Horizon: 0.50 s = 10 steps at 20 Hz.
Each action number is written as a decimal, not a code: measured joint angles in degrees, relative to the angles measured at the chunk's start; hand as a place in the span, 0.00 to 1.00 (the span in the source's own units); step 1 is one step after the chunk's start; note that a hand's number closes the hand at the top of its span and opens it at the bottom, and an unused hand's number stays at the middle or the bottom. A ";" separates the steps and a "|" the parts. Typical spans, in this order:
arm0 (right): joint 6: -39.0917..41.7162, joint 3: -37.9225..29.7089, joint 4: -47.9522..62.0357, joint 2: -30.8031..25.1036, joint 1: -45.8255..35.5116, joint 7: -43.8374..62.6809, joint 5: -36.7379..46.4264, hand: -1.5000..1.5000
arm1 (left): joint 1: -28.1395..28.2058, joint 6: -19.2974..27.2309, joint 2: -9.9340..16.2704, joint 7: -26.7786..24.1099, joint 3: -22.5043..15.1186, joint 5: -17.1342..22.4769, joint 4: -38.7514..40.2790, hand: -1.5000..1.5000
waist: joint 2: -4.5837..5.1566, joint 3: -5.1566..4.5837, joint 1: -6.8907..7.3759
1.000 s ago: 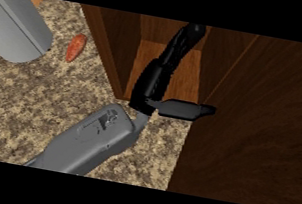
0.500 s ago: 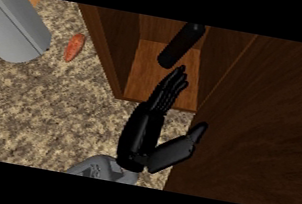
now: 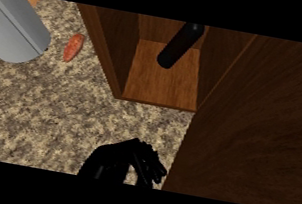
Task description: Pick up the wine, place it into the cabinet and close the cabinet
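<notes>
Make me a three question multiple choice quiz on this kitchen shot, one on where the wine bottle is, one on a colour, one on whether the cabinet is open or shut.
1. Where is the wine bottle?
A. Lying on the counter
B. Inside the cabinet, on its shelf
C. Held in a hand

2. What colour is the small long object on the counter, left of the cabinet?
A. Orange-red
B. Blue
C. White

3. What state is the cabinet door in?
A. Shut flat over the shelf
C. Missing
B. Open, swung out at the right

Answers:
1 B, the dark bottle stands at the back of the wooden shelf.
2 A, it shows orange-red against the speckled stone.
3 B, the shelf is in plain view and the door panel stands to its right, with a black hand low beside it, fingers curled and holding nothing.
</notes>
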 measured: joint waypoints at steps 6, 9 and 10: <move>2.70 3.57 0.50 -0.22 -0.83 -0.15 -1.71 1.00 | 7.75 -5.30 8.74 -2.18 1.08 1.25 -8.13 1.00 | 0.03 0.22 0.22; 3.38 5.61 0.72 1.46 -1.14 -0.56 -2.52 1.00 | 10.93 -9.62 13.87 -3.06 3.78 3.77 -11.29 1.00 | 0.08 0.22 0.38; 3.35 6.85 0.84 2.41 -1.20 -0.39 -2.86 1.00 | 11.83 -10.54 15.13 -3.34 4.58 4.37 -12.15 1.00 | 0.05 0.21 0.49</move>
